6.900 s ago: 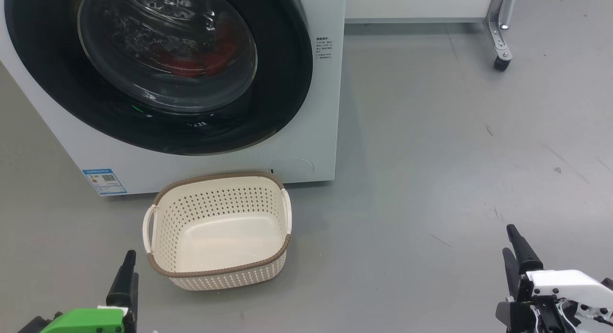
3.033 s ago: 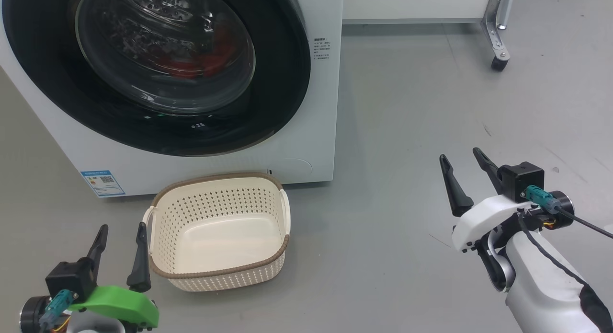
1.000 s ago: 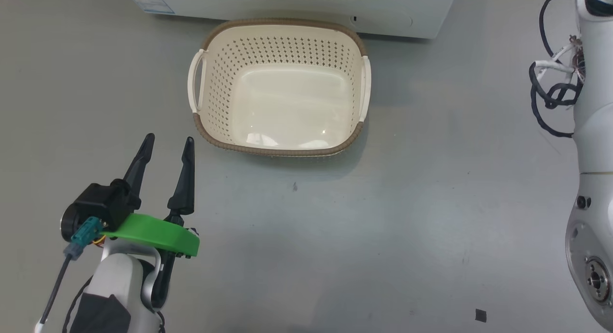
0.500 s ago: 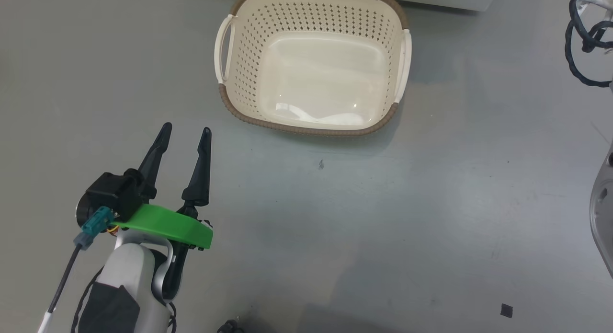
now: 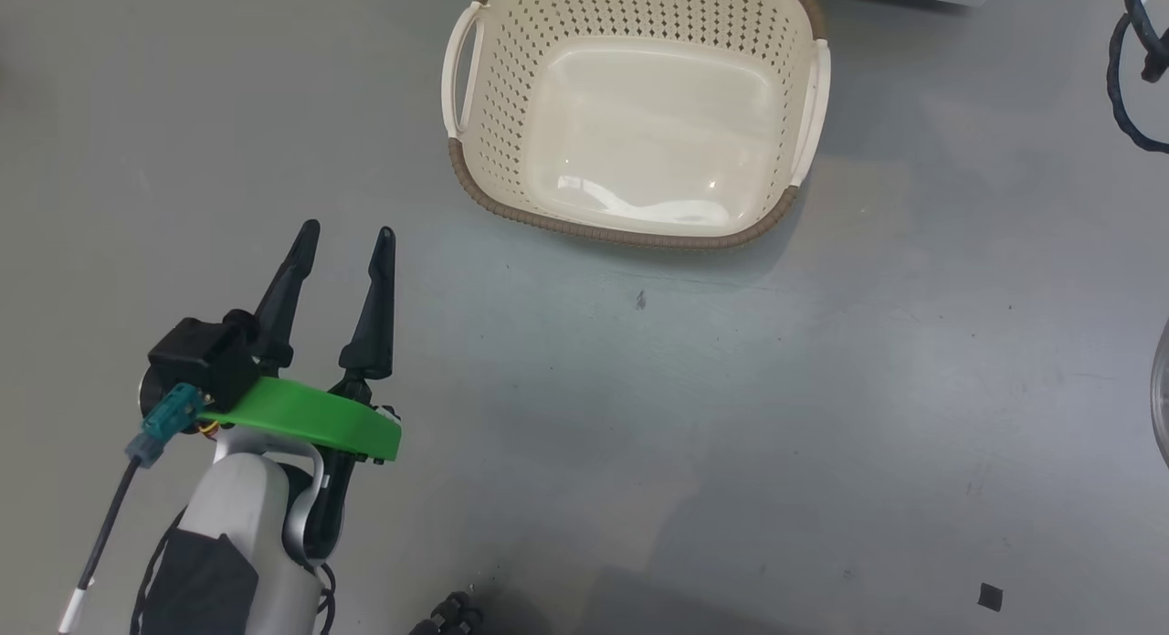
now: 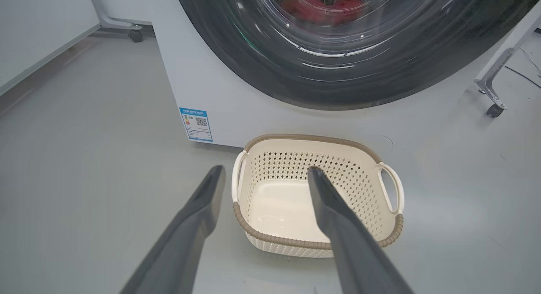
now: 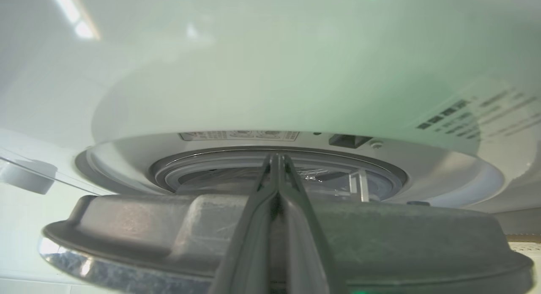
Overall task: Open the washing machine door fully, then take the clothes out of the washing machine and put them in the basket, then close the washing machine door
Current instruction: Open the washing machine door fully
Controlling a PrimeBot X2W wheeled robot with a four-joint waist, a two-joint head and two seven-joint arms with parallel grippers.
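Setting: A grey floor (image 5: 822, 388) lies in front of a white front-loading washing machine (image 6: 236, 99).
Washing machine door (image 6: 346, 86): Round, with a wide glossy black rim and bulging glass, it faces out over the basket. From the right wrist view, its dark edge with a bright metal lip stands a little off the machine's white front, so a gap shows behind it.
Clothes (image 6: 321, 6): Red fabric lies inside the drum, seen through the door glass.
Basket (image 5: 630, 238): Cream and perforated, with a brown rim and two side handles. It sits upright on the floor just in front of the machine's base, below the door, with its glossy floor showing.
Left gripper (image 5: 347, 233): Mounted on a green collar (image 5: 310, 420), it hangs over the floor near the basket's left front corner, apart from it. Its two dark fingers are spread wide and hold nothing, and they point toward the basket and the machine.
Right gripper (image 7: 277, 156): Its two fingers are pressed tightly together with nothing between them. They reach across the door's dark edge with their tips at the gap. Whether they touch the door I cannot tell.
Blue label (image 6: 196, 124): Small, stuck low on the machine's front, off to one side of the basket.
Cables (image 5: 1114, 78): Dark loops hang at the right edge of the head view.
Wheeled metal leg (image 6: 491, 109): It stands on the floor beside the machine.
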